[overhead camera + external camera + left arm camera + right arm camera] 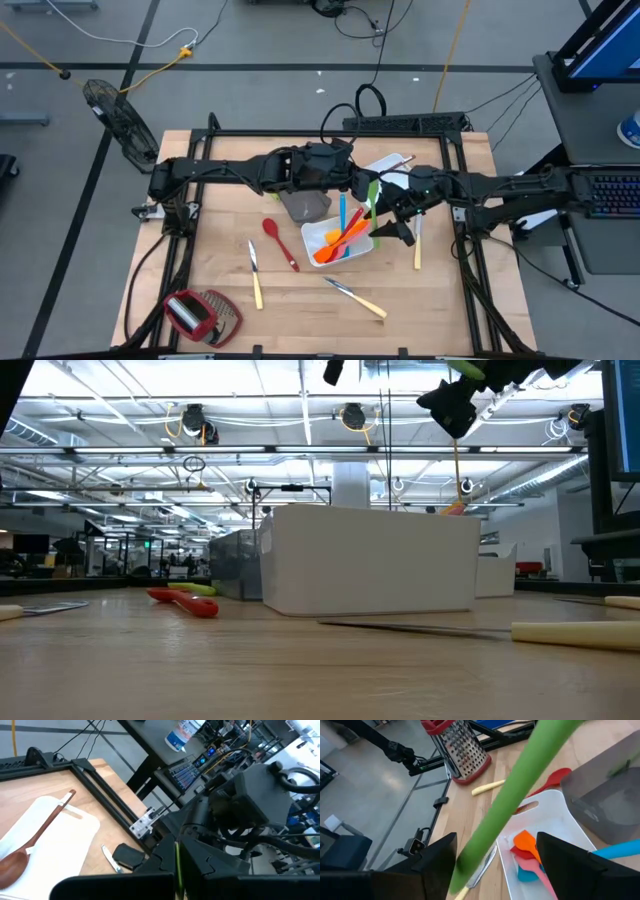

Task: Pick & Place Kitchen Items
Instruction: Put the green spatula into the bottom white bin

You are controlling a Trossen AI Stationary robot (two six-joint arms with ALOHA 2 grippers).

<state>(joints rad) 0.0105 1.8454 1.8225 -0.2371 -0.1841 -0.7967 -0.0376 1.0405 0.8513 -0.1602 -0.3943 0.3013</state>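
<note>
My right gripper (393, 228) (495, 852) is open around a green utensil (373, 205) and hangs high over the far right part of a white tray (340, 245) (370, 560). That tray holds orange (345, 238), blue (341, 212) and pink utensils. A red spoon (280, 243) and three pale-handled knives (255, 275) (356, 298) (417, 245) lie on the table. A brown wooden spoon (30, 842) lies on a white tray (392, 168) at the far side. My left gripper (345, 182) hangs over the table's far middle, next to a grey tray (305, 206). My left gripper has the green utensil, and one end of its handle (470, 862) is between my right gripper's two open fingers. The handle lies against one finger (437, 862); the other finger does not touch it. The utensil is lifted clear and slants up and toward the far edge.
A red-and-wire-mesh grater (200, 315) lies at the near left corner. The black frame rails (330, 133) run along the table's far, left and right sides. Bare wood shows along the near edge, between the knives.
</note>
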